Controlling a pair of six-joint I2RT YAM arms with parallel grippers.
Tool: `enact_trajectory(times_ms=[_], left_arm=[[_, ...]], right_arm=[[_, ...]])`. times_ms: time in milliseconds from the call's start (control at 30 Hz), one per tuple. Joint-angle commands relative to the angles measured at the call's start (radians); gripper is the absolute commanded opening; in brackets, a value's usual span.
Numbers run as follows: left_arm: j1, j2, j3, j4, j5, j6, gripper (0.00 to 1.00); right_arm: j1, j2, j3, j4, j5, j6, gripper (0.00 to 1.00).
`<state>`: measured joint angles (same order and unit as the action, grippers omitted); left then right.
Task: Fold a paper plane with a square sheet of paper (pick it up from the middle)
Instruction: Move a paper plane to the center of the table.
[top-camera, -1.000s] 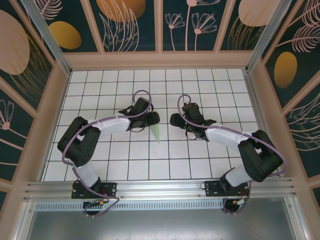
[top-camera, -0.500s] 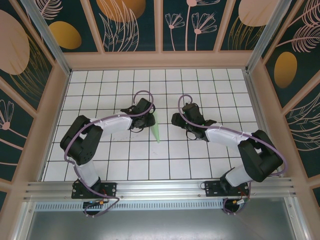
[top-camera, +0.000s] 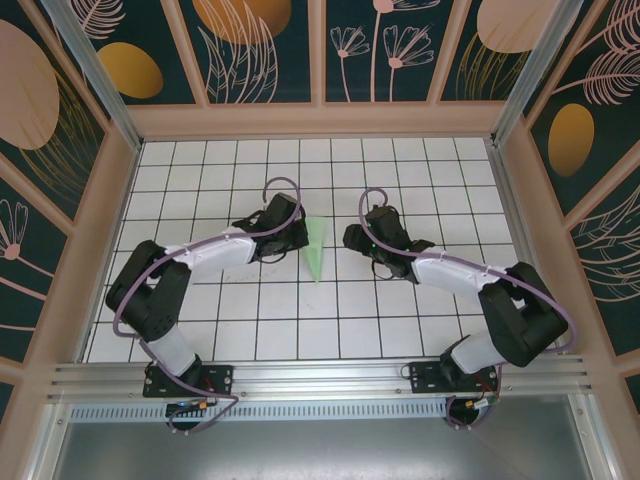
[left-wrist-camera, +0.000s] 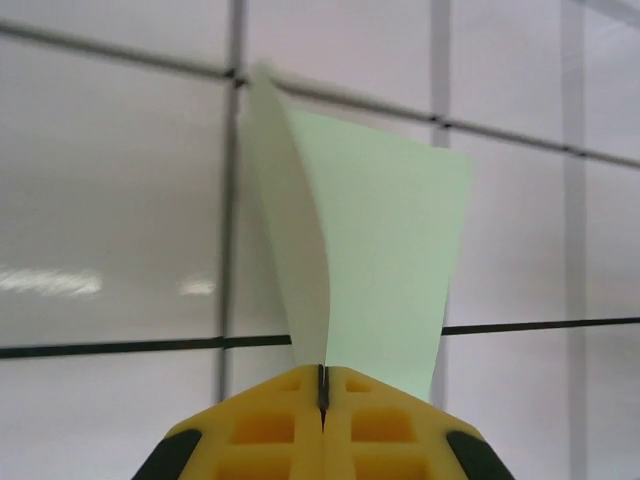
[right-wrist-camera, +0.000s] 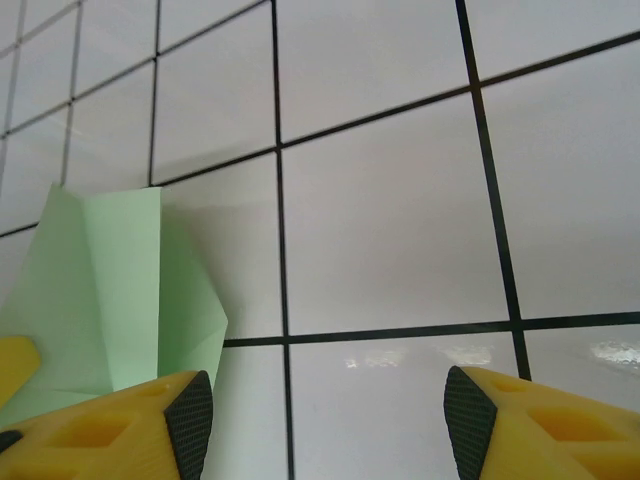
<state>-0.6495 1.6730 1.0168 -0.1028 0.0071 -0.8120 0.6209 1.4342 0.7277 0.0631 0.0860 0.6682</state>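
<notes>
Paper plane (top-camera: 316, 252) stands between the left gripper (left-wrist-camera: 322, 385) and the right gripper (right-wrist-camera: 330, 400) — the left has just pinched shut on its fold, and the wings fan wider. The right waits just beside it, jaws spread; folding looks nearly done.

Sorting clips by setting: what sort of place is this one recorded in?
Most likely a purpose-built robot test cell, not a home or workshop: a white grid-tiled table boxed in by leaf-patterned wall panels, with the left arm and right arm bolted to an aluminium rail.
</notes>
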Motion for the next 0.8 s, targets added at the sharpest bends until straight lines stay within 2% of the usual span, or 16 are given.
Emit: enact_trajectory(times_ms=[0,233,367,467,567,767], left_arm=[[-0.006,-0.071,-0.016,0.173,0.11,0.019,0.0],[0.007,-0.005,-0.032,0.351,0.269,-0.005,0.0],[0.011,0.077,-0.038,0.431,0.332,-0.024,0.0],[0.015,0.126,-0.039,0.488,0.355,-0.034,0.0],[0.023,0.167,-0.075,0.528,0.376,-0.052,0.0],[0.037,0.208,-0.117,0.581,0.376,-0.073,0.0]], right_arm=[[-0.021,-0.079,-0.021,0.056,0.002,0.046,0.65],[-0.068,-0.169,-0.08,0.141,-0.124,0.089,0.64],[-0.068,-0.176,-0.106,0.168,-0.158,0.094,0.6],[-0.068,-0.162,-0.131,0.207,-0.198,0.108,0.55],[-0.069,-0.136,-0.141,0.235,-0.242,0.122,0.46],[-0.068,-0.074,-0.145,0.287,-0.31,0.145,0.4]])
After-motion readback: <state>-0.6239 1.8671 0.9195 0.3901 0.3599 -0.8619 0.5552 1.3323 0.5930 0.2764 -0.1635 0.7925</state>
